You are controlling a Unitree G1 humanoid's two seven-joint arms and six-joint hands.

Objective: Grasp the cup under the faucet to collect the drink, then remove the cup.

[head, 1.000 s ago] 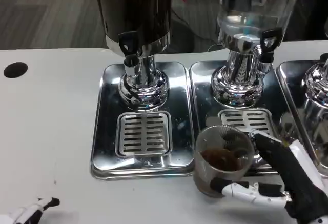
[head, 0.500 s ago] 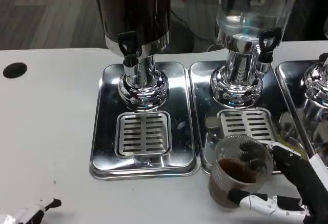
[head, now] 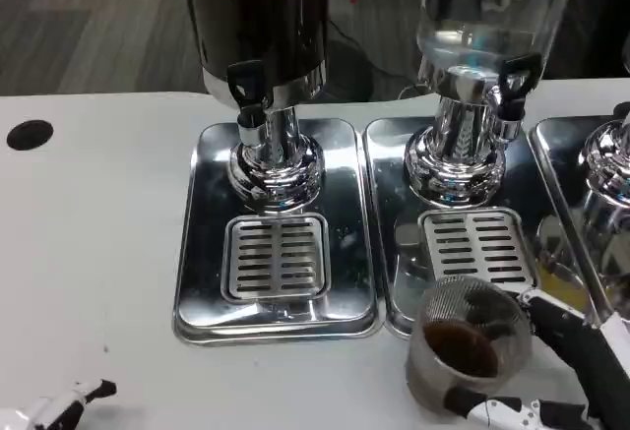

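Across the white worktop [head: 89, 253] three steel drip trays are set side by side; the left tray [head: 202, 253] and middle tray [head: 386, 253] are seen whole, the third tray [head: 551, 154] is cut off by the right edge. On the trays stand the dark dispenser [head: 261, 27] and the clear dispenser [head: 487, 17], both cropped at the top. At the front edge of the middle tray, away from both faucets, the ribbed clear cup [head: 465, 346] with brown drink at its bottom is grasped by the right hand [head: 566, 371], which is partly cut off at the corner. Only fingertips of the left hand [head: 59, 410] are visible, so its state cannot be judged.
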